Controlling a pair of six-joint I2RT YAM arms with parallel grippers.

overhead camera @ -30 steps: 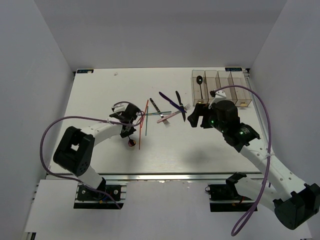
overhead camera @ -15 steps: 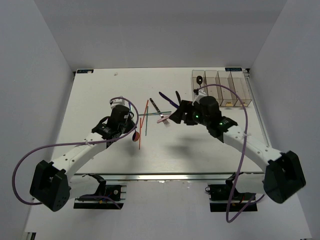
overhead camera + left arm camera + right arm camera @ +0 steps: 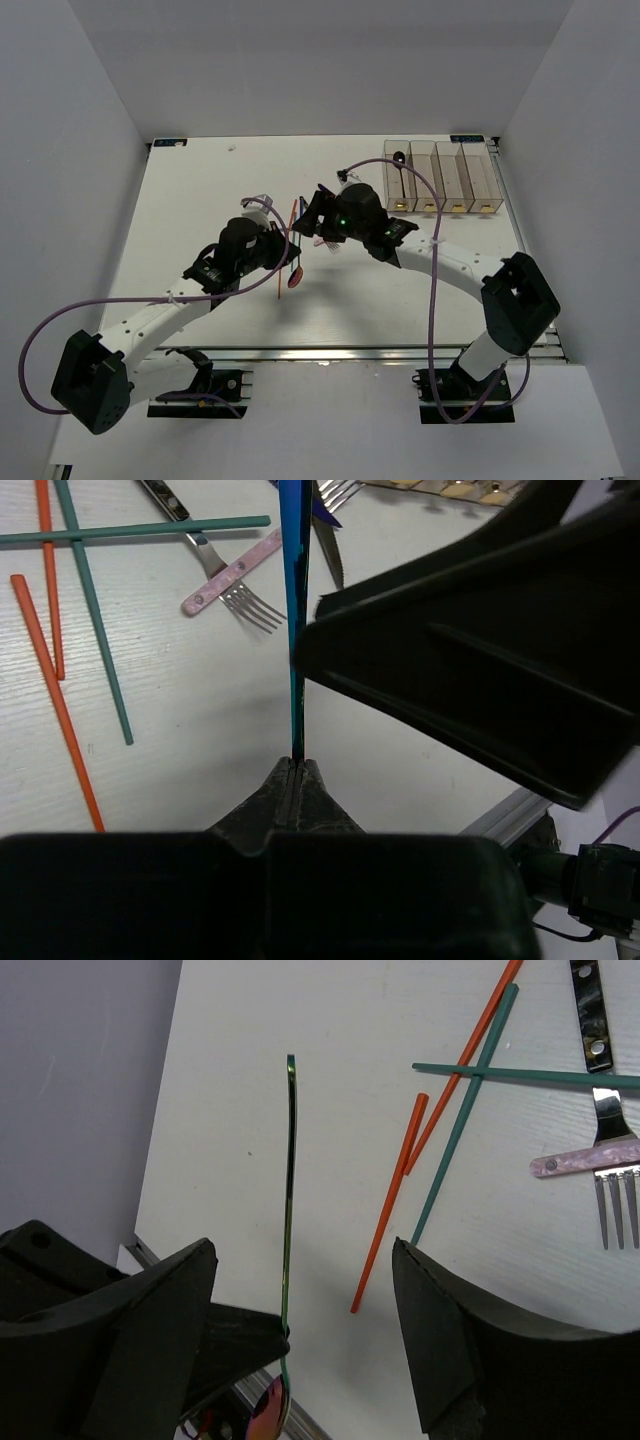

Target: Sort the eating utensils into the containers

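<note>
My left gripper (image 3: 295, 765) is shut on the blue-handled spoon (image 3: 293, 600) and holds it off the table; its reddish bowl (image 3: 296, 279) hangs below the jaws. My right gripper (image 3: 300, 1305) stands open, one finger on each side of the spoon's handle (image 3: 289, 1190) without touching it. Orange chopsticks (image 3: 392, 1205), green chopsticks (image 3: 462, 1120), a pink-handled fork (image 3: 585, 1162) and a dark-handled fork (image 3: 594, 1020) lie on the table beyond. The containers (image 3: 440, 178) stand at the back right, with a black spoon (image 3: 400, 168) in the leftmost bin.
The two grippers meet over the middle of the white table (image 3: 200, 190). The right arm (image 3: 440, 262) stretches from the front right across to there. The table's front rail (image 3: 320, 352) runs along the near edge.
My left gripper carried the spoon up and to the right. My right gripper swung left from near the containers to straddle the spoon's handle, its fingers narrowing slightly.
</note>
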